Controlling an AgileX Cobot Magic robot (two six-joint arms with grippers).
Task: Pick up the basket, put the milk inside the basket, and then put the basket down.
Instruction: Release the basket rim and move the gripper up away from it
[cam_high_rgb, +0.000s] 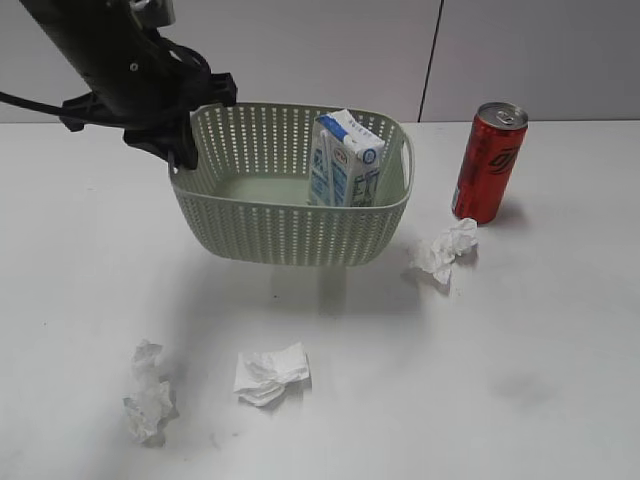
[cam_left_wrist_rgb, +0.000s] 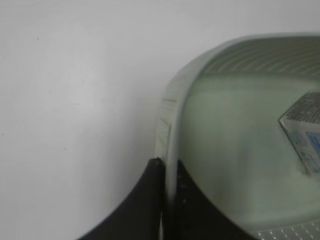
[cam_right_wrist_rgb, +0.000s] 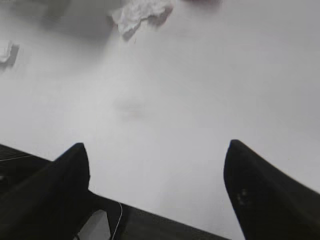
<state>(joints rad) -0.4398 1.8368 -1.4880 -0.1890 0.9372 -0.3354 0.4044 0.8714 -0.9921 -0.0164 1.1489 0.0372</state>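
The pale green basket (cam_high_rgb: 290, 225) hangs tilted above the white table, its shadow on the table below it. My left gripper (cam_high_rgb: 185, 145) is shut on the basket's left rim; in the left wrist view the jaws (cam_left_wrist_rgb: 170, 167) pinch the rim of the basket (cam_left_wrist_rgb: 220, 125). The white and blue milk carton (cam_high_rgb: 345, 160) stands inside the basket at its right side, and a corner of the carton (cam_left_wrist_rgb: 302, 130) shows in the left wrist view. My right gripper (cam_right_wrist_rgb: 155, 155) is open and empty over bare table, out of the exterior view.
A tall red can (cam_high_rgb: 489, 160) stands at the right. Crumpled white paper (cam_high_rgb: 445, 250) lies beside the can, at front centre (cam_high_rgb: 270, 372) and at front left (cam_high_rgb: 148, 395). Two wads of paper (cam_right_wrist_rgb: 140, 12) show in the right wrist view.
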